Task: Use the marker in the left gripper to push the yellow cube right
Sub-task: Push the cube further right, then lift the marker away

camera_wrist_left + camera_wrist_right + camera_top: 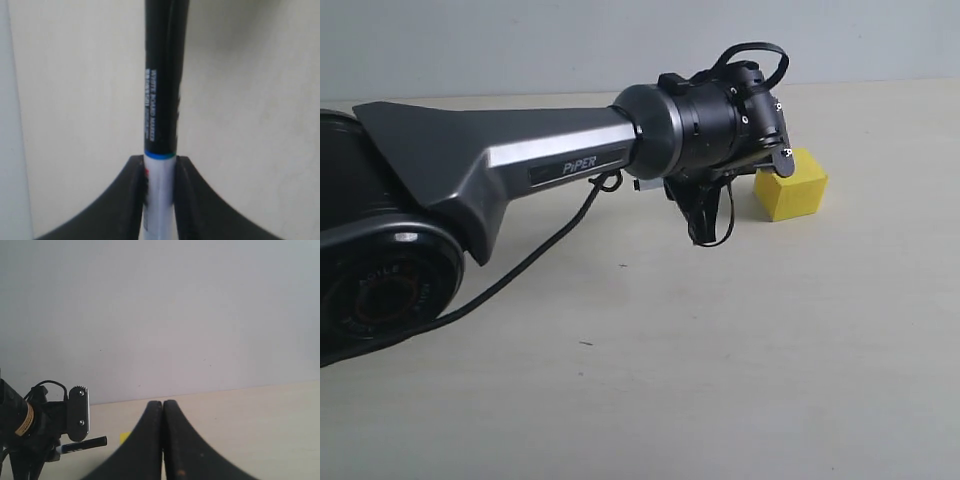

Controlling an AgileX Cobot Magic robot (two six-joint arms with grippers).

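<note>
Dark grey arm (550, 150) from the left: its black two-fingered left gripper (160, 165) is clamped on the slim black-and-white marker (161, 100), long axis aimed rightward. Small bright yellow cube (790, 186) sits just right of it, contact unclear; open pale tabletop (720, 350) lies beyond. Black right gripper (162, 406) is closed, empty, farther away.

The left arm (550, 150) reaches low and nearly level across the tabletop (720, 380) from its left edge. The left gripper (160, 162) has its fingers (131, 195) clamped on the marker (162, 90). The right gripper (163, 405) has its fingers pressed together.
</note>
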